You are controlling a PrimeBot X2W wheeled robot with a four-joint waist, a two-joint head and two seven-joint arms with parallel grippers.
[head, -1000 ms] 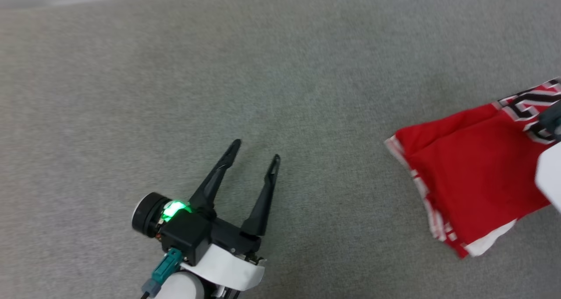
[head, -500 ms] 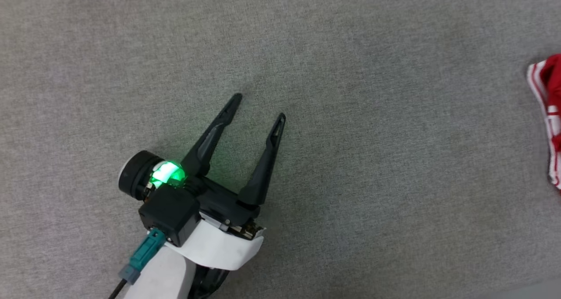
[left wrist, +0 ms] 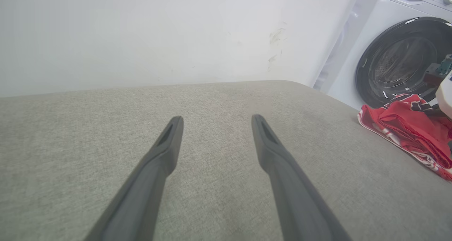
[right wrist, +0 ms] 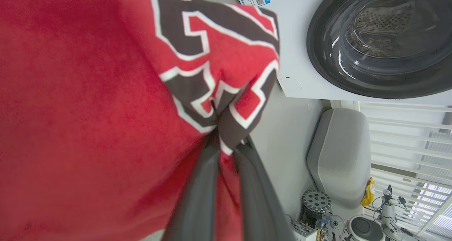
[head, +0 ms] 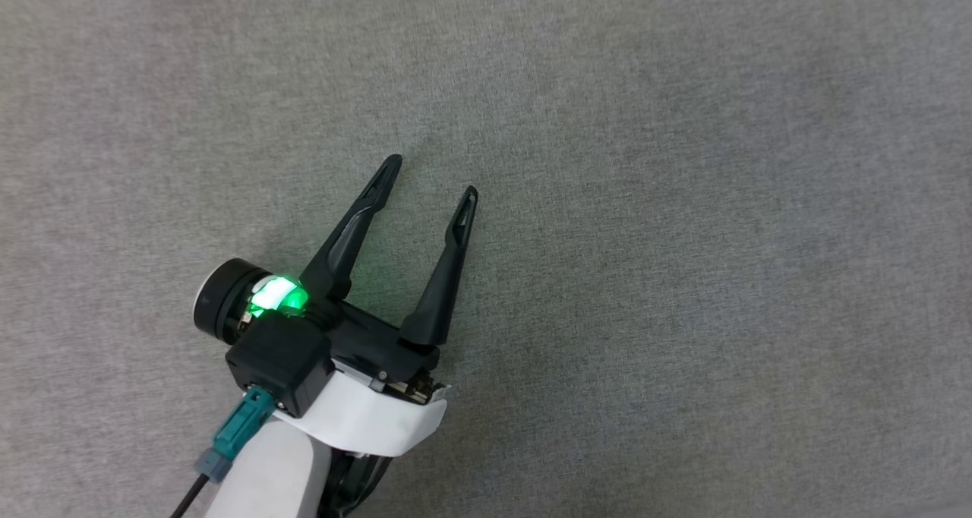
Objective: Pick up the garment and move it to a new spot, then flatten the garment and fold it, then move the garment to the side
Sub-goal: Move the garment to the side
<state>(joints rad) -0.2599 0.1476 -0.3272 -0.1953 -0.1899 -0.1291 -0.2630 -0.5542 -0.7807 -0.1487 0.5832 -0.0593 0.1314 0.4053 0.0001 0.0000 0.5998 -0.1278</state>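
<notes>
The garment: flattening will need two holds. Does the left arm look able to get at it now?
Probably yes. Only bare grey surface lies between the open left gripper and the garment, off to its right; the right gripper is shut on the lettered part, so plain red cloth is free.

The left gripper (head: pixel 430 177) sits lower left, jaws spread wide, over the grey fabric surface (head: pixel 683 199).

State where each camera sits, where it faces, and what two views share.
Head view: from the head, down onto grey surface; open left claw and pale forearm show.
Left wrist: looks along left claw across surface toward garment, washing machine.
Right wrist: looks along right claw, shut on garment; washing machine beyond.
Shared: both wrist views show garment and washing machine.
</notes>
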